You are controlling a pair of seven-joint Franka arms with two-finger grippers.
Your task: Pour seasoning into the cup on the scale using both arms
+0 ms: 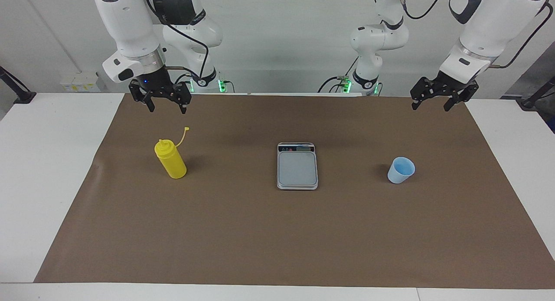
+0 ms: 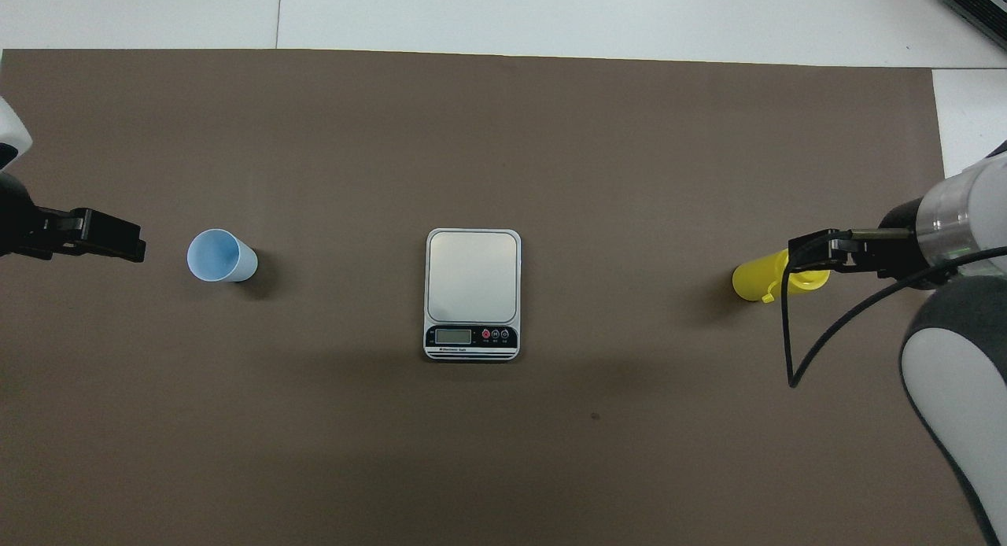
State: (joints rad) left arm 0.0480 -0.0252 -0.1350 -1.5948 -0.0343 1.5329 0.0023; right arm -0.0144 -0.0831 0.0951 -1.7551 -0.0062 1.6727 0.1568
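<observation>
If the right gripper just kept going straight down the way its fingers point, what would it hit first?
Probably the top of the yellow bottle. The right gripper points down over a spot nearer the robots than the yellow bottle, so it would likely miss it, though depth is uncertain.

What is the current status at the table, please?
Left gripper and right gripper open, raised. Cup off scale. Bottle untouched. Nothing blocking.

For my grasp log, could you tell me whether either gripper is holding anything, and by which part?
Nothing is held. The left gripper and right gripper are both open and raised; the seasoning and cup stand untouched.
</observation>
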